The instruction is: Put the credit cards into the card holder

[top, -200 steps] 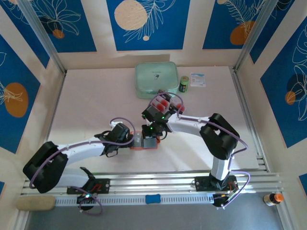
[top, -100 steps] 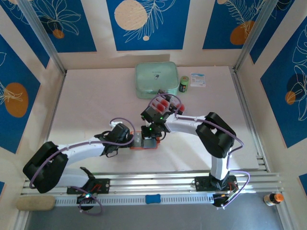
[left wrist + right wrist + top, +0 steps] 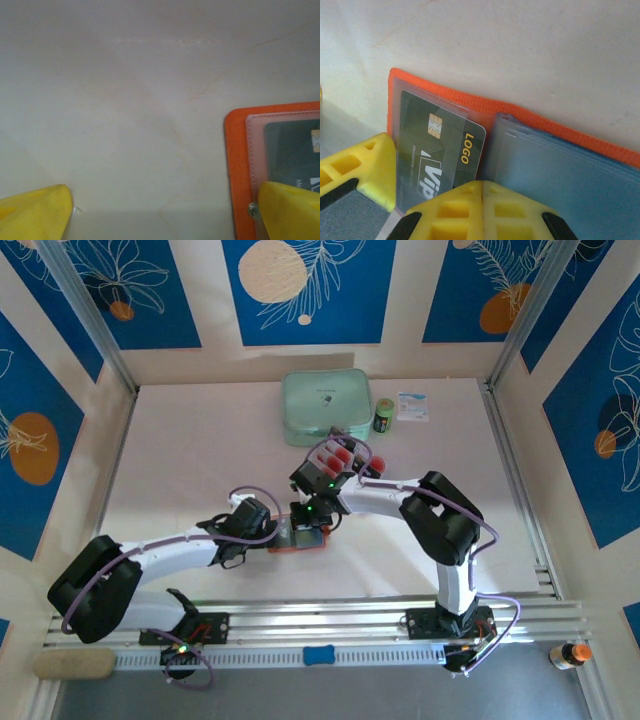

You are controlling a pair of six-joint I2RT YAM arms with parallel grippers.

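Right tool [image 3: 482, 190] closed over card holder [image 3: 235, 150], left tool [image 3: 162, 194] wide alongside, credit cards [image 3: 338, 454] seemingly stacked behind.

We counted 1 card holder [image 3: 234, 165] and 1 dark card [image 3: 445, 145] in its clear pocket. Just beyond the card holder stood 1 clear tray [image 3: 322, 447]. The red-circled cards [image 3: 338, 454] in it overlapped, so we could not count them. Farther beyond the card holder lay 1 mint-green case [image 3: 325, 405], and beyond and right of it 1 small green jar [image 3: 384, 416] and 1 white packet [image 3: 412, 406]. There were 2 arms, the left arm [image 3: 160, 555] and the right arm [image 3: 400, 502], 1 on each side of the card holder. Nearer than the card holder and far right stood 1 orange-capped bottle [image 3: 570, 653]. Nearer and far left lay 1 beige block [image 3: 75, 663].
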